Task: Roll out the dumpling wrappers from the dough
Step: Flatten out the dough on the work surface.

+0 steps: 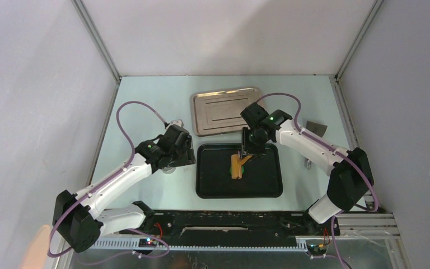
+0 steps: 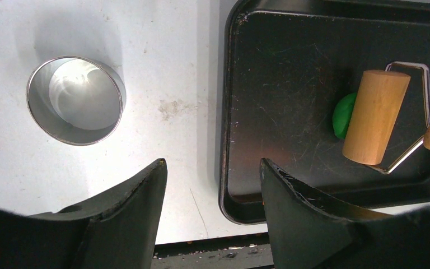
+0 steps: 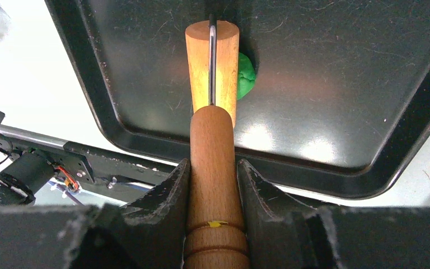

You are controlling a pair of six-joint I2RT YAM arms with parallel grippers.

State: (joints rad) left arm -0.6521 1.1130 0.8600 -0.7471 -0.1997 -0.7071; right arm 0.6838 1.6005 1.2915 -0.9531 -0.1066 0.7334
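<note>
Smooth wooden roller (image 2: pixel 375 116), matt dough (image 2: pixel 344 115), scratched glossy tray (image 2: pixel 280 95)

I see 1 piece of dough (image 2: pixel 344 115): a bright green, smooth, rounded lump lying on the floor of the black tray (image 2: pixel 280 84), toward its middle. Most of it is hidden under the drum of the tan wooden roller (image 2: pixel 375 115), which lies across it. Only a curved green edge pokes out on each side. From overhead I get just a green sliver on each side of the drum.
</note>
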